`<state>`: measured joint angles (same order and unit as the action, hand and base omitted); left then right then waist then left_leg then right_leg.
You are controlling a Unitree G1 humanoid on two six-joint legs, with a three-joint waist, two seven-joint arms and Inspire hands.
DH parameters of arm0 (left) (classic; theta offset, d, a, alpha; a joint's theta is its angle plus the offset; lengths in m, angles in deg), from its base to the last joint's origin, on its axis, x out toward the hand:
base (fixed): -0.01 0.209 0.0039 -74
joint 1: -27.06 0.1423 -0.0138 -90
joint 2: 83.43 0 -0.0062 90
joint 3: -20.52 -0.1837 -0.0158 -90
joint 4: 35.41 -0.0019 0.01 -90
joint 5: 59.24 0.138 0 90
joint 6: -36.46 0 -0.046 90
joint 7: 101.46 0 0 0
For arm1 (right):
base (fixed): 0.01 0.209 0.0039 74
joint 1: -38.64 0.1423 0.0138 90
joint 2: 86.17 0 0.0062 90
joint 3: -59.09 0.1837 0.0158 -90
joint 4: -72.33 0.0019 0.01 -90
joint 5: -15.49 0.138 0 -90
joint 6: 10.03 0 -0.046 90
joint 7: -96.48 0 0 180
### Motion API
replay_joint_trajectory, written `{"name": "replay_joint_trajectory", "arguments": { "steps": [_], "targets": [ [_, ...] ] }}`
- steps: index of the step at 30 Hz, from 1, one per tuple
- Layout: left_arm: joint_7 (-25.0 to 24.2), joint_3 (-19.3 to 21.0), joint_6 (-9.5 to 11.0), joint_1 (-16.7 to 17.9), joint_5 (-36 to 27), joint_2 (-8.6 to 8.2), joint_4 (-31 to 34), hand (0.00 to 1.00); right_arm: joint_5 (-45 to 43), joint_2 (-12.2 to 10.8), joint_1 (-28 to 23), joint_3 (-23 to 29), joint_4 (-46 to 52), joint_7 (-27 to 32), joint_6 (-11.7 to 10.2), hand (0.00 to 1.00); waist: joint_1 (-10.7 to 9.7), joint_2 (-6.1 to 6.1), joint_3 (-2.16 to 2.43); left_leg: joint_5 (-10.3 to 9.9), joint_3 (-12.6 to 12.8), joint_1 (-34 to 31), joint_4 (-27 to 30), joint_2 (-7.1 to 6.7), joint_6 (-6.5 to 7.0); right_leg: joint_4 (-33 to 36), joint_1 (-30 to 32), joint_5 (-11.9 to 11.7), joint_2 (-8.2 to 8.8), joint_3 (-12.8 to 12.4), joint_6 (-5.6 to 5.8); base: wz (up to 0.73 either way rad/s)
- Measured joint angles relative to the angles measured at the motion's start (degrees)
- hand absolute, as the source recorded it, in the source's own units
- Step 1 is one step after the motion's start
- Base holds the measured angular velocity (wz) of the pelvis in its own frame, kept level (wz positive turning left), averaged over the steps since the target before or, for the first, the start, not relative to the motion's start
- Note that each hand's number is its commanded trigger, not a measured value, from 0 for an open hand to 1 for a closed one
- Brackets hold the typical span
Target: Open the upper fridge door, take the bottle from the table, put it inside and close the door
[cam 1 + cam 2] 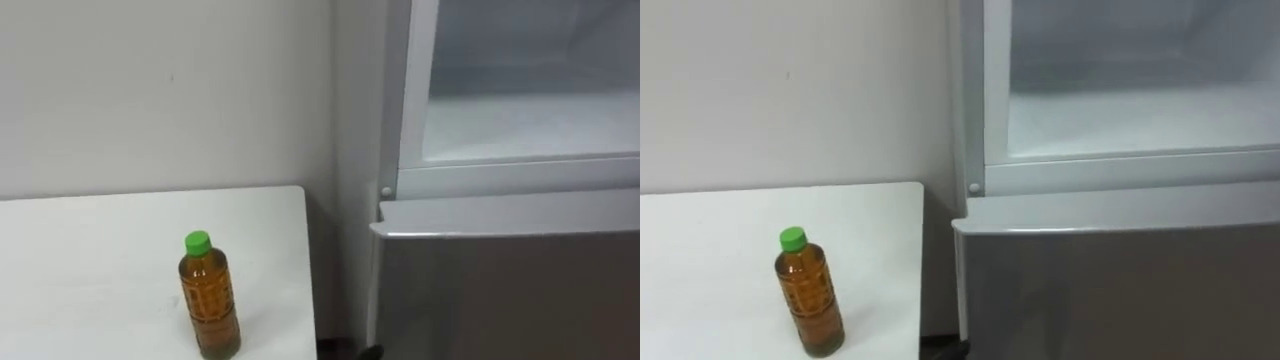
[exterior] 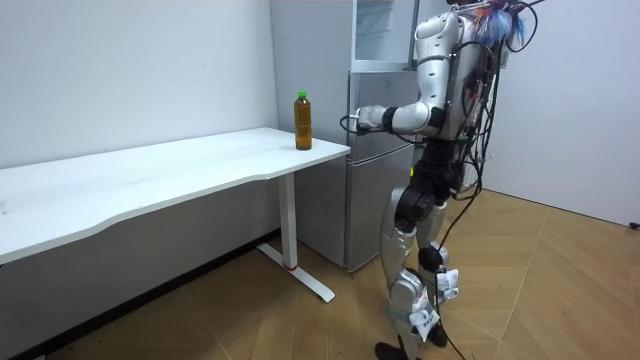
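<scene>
Left eye view: bottle stands upright on the white bench, close to the bench edge that faces the fridge. It has a green cap and amber liquid nearly up to the neck. The fridge's upper compartment stands open, with a pale interior inside a white frame. The grey lower door beneath it is closed. A plain wall rises behind the bench. Right eye view: same layout. The bottle is upright near the bench's fridge-side edge, with a narrow gap between the bench and the fridge. The open upper compartment is above the closed lower door. Room view: the robot stands on the wood floor directly before the fridge, facing it. Its left arm is bent forward at about waist height, and the left robot hand is held just in front of the fridge, near the seam between the upper compartment and the lower door. This robot hand is released; cannot tell whether it touches the fridge. It holds nothing that I can make out. The bottle is to the room view's left of the robot hand, at about the same height and clearly apart from it. It stands on the end of the bench nearest the fridge. The open upper compartment is above the robot hand.
</scene>
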<state>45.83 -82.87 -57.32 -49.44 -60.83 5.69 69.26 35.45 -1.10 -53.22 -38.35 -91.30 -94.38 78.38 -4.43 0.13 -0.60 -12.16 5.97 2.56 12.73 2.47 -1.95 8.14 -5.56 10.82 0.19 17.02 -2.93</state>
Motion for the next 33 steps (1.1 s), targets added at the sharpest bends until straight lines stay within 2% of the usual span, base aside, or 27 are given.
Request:
{"name": "replay_joint_trajectory", "arguments": {
  "steps": [4,7,8,10,11,12,13,15,17,19,21,23,25,27,29,33],
  "targets": [
    [-0.01,0.20,-0.02,0.71,-0.10,0.13,-3.27,0.00,0.48,0.05,-0.26,-0.03,0.14,-0.20,0.33,0.00,0.44,-0.18,0.14,0.00,-0.25,0.05,0.11,-0.23,0.00,-0.23,-0.43,0.13,0.11,0.45,0.17,0.09],
    [0.15,0.37,-0.02,1.08,-0.08,0.07,-7.42,0.00,0.48,0.29,-1.34,0.34,0.89,-0.20,0.33,0.00,1.41,-0.75,0.46,0.00,-0.24,0.23,0.15,-0.23,0.00,-0.23,-0.73,0.12,0.07,0.46,0.17,0.00],
    [0.38,0.66,-0.03,1.62,-0.08,0.03,-8.67,0.00,0.46,0.36,-1.89,0.60,1.12,-0.20,0.32,0.00,1.54,-0.51,0.28,0.00,-0.27,0.43,0.14,-0.23,0.00,-0.34,-1.27,0.13,0.06,0.61,0.17,0.04],
    [0.76,1.83,-0.02,2.95,-0.04,-0.04,-9.47,0.00,0.20,0.28,-2.50,1.54,1.45,-0.28,0.34,0.00,1.70,-0.62,0.21,0.00,-0.50,0.92,0.13,-0.23,0.00,-0.34,-1.48,0.29,0.06,0.64,0.11,0.03],
    [1.17,2.32,0.53,3.21,-0.06,0.00,-10.95,0.00,0.11,0.38,-2.87,1.99,1.94,-0.37,0.34,0.00,1.85,-0.54,0.07,0.00,-0.52,1.14,0.04,-0.26,0.00,-0.36,-1.75,0.40,0.06,0.64,0.12,0.00],
    [1.72,2.98,2.78,3.38,-0.32,-0.55,-14.54,0.00,0.11,0.49,-2.95,2.37,2.12,-0.38,0.30,0.00,1.98,-0.82,0.13,0.00,-0.50,1.39,-0.04,-0.30,0.00,-0.40,-1.97,0.48,0.07,0.65,0.14,0.00],
    [1.90,3.32,3.99,3.48,-0.51,-1.08,-15.79,0.00,0.09,0.50,-3.08,2.62,2.21,-0.44,0.23,0.00,2.09,-0.93,0.14,0.00,-0.52,1.58,-0.05,-0.30,0.00,-0.39,-2.12,0.49,0.07,0.62,0.13,0.00],
    [3.05,3.73,7.86,3.91,-1.15,-2.60,-20.51,0.00,-0.37,0.43,-3.89,3.65,2.52,-0.65,0.18,0.00,2.93,-0.83,0.18,0.00,-0.53,2.23,-0.11,-0.34,0.00,-0.12,-2.62,1.09,0.18,0.58,0.07,0.00],
    [4.74,3.77,10.61,4.45,-2.91,-3.43,-23.19,0.00,-0.36,0.39,-4.57,3.68,2.95,-0.33,-0.04,0.00,3.22,-0.60,0.32,0.00,-0.46,2.17,-0.10,-0.30,-0.01,-0.04,-2.65,1.37,0.17,0.80,-0.02,0.03],
    [6.51,4.05,12.19,5.33,-4.51,-3.74,-25.51,0.00,-0.22,0.32,-5.15,3.80,3.24,0.45,-0.30,0.00,3.43,-0.37,0.46,0.01,-0.43,2.52,-0.11,-0.22,-0.02,0.01,-2.68,1.46,0.06,0.78,-0.13,0.03],
    [8.26,6.61,14.88,6.07,-6.26,-4.52,-30.73,0.00,-0.26,0.19,-6.59,4.39,4.50,1.61,-0.28,0.00,4.41,-0.06,0.54,0.03,-0.36,3.22,-0.66,-0.11,-0.06,0.47,-3.28,1.57,-0.04,0.83,-0.29,-0.07],
    [9.54,8.26,16.44,6.05,-8.41,-4.79,-34.57,0.00,-0.32,0.12,-7.54,4.87,5.09,2.33,-0.30,0.00,5.06,0.35,0.79,0.02,0.18,4.08,-0.85,-0.10,-0.06,0.50,-3.80,1.83,-0.02,0.39,-0.32,-0.07],
    [12.32,9.88,15.54,6.06,-7.79,-4.56,-41.15,0.00,-0.54,0.12,-7.59,5.20,5.60,3.38,-0.31,0.00,5.05,0.37,0.83,0.02,0.21,4.28,-0.91,-0.10,-0.07,0.45,-3.98,1.90,-0.02,0.37,-0.33,-0.04],
    [16.45,11.88,12.30,6.79,-6.60,-3.96,-51.01,0.00,-2.40,-0.03,-8.05,5.42,6.83,3.96,-0.43,0.00,4.74,0.56,0.83,-0.01,0.20,4.31,-1.00,-0.10,-0.10,0.45,-3.71,1.89,-0.06,0.39,-0.33,0.00],
    [18.74,13.36,11.81,8.47,-6.25,-3.13,-56.53,0.00,-2.66,-0.11,-8.48,5.41,6.77,4.07,-0.64,0.00,4.70,0.84,0.78,-0.04,0.17,4.15,-1.03,-0.13,-0.14,0.44,-3.62,1.89,-0.02,0.44,-0.32,0.03],
    [23.58,18.69,11.98,8.47,-5.84,-3.34,-67.23,0.00,-3.68,-0.18,-8.68,5.46,6.77,4.65,-1.12,0.00,5.01,0.94,0.52,-0.07,0.17,4.10,-1.03,-0.21,-0.16,0.56,-3.66,1.94,0.13,0.52,-0.21,0.04]
  ]
}}
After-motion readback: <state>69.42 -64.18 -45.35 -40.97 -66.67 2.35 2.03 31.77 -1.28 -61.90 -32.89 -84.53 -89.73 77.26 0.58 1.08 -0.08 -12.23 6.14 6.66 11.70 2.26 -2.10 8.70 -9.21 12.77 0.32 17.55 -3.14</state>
